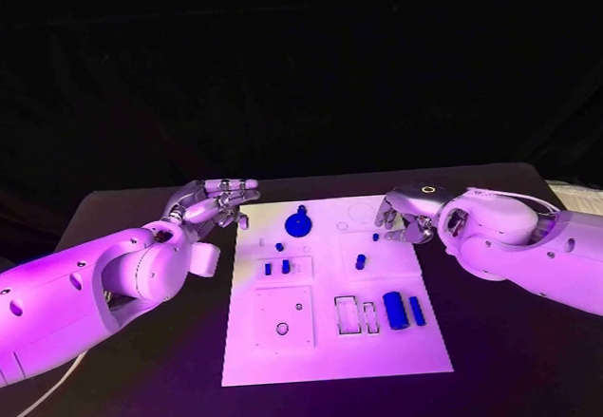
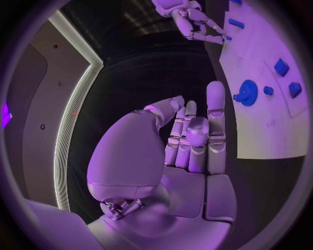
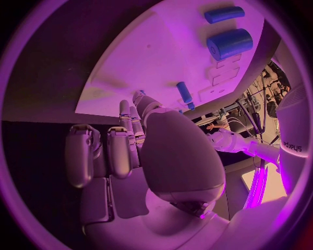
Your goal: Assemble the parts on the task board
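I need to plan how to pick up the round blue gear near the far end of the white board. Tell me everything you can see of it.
The blue gear is a flat disc with a toothed rim and a small knob rising from it, plastic by its look. It lies flat on the white board near its far edge, midway between the left hand and the right hand. Neither hand touches it. The left wrist view shows holes through its face.

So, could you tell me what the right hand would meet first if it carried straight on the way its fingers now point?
Probably the small blue peg on the task board: in the right wrist view the right hand has its fingertips aimed roughly at it, over the board's edge. Depth is unclear, so they might touch the board first.
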Robot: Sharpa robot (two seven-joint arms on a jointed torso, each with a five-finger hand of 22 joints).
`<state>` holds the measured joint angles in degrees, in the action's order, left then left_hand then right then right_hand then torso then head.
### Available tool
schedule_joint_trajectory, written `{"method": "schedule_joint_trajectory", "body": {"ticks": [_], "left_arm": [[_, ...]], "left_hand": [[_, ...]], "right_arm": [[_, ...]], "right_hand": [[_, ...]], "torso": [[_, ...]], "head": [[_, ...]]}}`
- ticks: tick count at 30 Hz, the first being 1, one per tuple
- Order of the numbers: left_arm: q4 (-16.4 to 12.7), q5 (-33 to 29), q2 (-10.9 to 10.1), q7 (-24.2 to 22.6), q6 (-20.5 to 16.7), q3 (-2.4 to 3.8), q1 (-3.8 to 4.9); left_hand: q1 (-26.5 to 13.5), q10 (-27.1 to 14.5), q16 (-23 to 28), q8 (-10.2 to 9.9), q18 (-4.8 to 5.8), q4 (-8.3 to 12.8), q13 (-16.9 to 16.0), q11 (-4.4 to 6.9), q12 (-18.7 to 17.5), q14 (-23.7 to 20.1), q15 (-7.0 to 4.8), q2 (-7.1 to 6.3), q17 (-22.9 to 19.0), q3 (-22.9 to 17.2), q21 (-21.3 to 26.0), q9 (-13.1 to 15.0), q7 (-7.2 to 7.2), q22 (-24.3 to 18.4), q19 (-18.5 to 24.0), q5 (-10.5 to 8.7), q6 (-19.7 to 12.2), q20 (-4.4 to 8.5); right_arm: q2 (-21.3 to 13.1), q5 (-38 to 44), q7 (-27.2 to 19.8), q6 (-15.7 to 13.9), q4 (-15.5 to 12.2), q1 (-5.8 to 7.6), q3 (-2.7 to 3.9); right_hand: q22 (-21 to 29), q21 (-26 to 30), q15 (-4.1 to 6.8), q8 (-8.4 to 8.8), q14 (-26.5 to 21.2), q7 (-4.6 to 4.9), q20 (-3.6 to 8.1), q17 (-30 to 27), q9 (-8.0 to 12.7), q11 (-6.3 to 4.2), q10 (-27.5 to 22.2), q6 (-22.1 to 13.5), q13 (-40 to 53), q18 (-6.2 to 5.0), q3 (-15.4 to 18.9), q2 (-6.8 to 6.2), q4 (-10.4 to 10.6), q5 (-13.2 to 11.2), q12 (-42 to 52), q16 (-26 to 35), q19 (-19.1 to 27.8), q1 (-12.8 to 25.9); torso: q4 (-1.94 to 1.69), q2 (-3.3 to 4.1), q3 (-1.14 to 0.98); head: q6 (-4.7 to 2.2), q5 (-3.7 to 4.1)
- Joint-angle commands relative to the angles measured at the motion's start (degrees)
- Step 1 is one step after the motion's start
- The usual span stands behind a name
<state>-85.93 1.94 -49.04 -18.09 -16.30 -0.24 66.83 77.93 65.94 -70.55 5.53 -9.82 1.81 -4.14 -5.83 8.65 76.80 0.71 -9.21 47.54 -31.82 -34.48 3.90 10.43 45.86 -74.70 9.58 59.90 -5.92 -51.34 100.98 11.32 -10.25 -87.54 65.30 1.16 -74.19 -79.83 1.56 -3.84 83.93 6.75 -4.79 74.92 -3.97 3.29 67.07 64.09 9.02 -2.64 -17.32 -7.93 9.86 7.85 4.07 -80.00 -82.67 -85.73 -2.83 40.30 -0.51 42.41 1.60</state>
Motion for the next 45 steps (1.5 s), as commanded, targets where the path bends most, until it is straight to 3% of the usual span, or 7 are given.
{"method": "schedule_joint_trajectory", "body": {"ticks": [1,24,28,37,45], "left_arm": [[-0.7,-9.5,-0.1,-5.1,1.9,0.0,0.04],[-1.3,-10.3,-0.3,-5.0,2.0,-0.05,0.02],[-1.3,-10.3,-0.3,-4.8,1.8,-0.05,0.02],[-1.3,-10.3,-0.3,-4.5,1.7,-0.05,0.02],[-1.3,-10.3,-0.3,-4.2,1.8,-0.06,0.02]], "left_hand": [[-0.7,0.5,0.2,0.2,-0.57,0.0,-0.1,0.04,0.3,-0.4,-0.08,0.19,-0.2,0.5,0.4,0.0,-0.2,-0.1,0.4,-0.3,0.3,-0.11],[-0.3,0.3,0.4,0.2,-0.62,0.5,-0.1,0.11,0.7,-0.9,-0.16,0.44,-1.0,1.0,0.6,0.0,-0.27,-0.2,0.6,-0.22,0.3,-0.06],[-0.2,0.2,0.4,0.2,-0.62,0.6,-0.1,0.11,0.8,-0.9,-0.16,0.48,-1.0,1.0,0.6,0.0,-0.27,-0.2,0.6,-0.21,0.3,-0.06],[-0.1,0.2,0.4,0.2,-0.62,0.7,-0.1,0.11,0.8,-1.0,-0.17,0.53,-1.1,1.0,0.6,0.0,-0.26,-0.2,0.6,-0.19,0.3,-0.05],[0.0,0.0,0.5,0.2,-0.62,0.9,0.0,0.08,0.9,-1.1,-0.18,0.57,-1.3,1.1,0.7,0.0,-0.24,-0.3,0.6,-0.18,0.2,-0.03]], "right_arm": [[0.8,3.3,0.8,2.7,0.6,-0.34,-0.02],[2.9,2.7,-0.5,4.8,1.5,-1.28,-0.06],[3.3,2.6,-0.6,5.5,1.7,-1.35,-0.1],[3.5,3.1,-0.3,6.7,1.8,-1.48,-0.14],[3.5,6.2,1.4,4.9,1.5,-1.61,-0.14]], "right_hand": [[0.2,0.3,0.4,0.18,3.5,-0.29,0.63,1.2,0.0,-0.04,-0.3,0.1,-0.8,-0.98,-0.8,-0.36,0.0,-0.2,-0.4,0.4,0.0,0.3],[0.3,0.5,0.5,-0.03,3.5,-0.4,0.85,1.0,-0.1,-0.17,0.6,0.8,-3.6,-0.99,-4.2,0.43,-0.4,-1.0,0.0,0.6,0.0,0.7],[0.2,0.5,0.5,-0.15,3.6,-0.5,0.87,1.1,-0.2,-0.32,1.5,1.5,-4.2,-0.97,-5.6,0.98,-1.0,-2.8,0.1,0.5,-0.1,0.6],[-0.3,0.2,0.49,-0.74,3.7,-0.81,0.92,1.6,-0.7,-0.76,3.9,3.6,-4.7,-0.87,-7.2,1.49,-2.2,-3.3,0.6,0.2,-0.4,0.8],[-0.9,-0.2,0.67,-1.05,3.8,-0.92,1.13,2.0,-1.3,-1.05,6.0,5.0,-4.8,-0.76,-8.7,2.27,-4.1,-4.0,0.6,-0.2,-0.7,0.5]], "torso": [[-0.01,0.0,-0.04],[0.0,0.0,-0.1],[-0.02,0.0,-0.09],[0.02,-0.02,-0.07],[-0.01,-0.05,-0.09]], "head": [[0.05,0.03],[0.23,-0.25],[0.3,-0.31],[0.45,-0.35],[0.48,-0.29]]}}
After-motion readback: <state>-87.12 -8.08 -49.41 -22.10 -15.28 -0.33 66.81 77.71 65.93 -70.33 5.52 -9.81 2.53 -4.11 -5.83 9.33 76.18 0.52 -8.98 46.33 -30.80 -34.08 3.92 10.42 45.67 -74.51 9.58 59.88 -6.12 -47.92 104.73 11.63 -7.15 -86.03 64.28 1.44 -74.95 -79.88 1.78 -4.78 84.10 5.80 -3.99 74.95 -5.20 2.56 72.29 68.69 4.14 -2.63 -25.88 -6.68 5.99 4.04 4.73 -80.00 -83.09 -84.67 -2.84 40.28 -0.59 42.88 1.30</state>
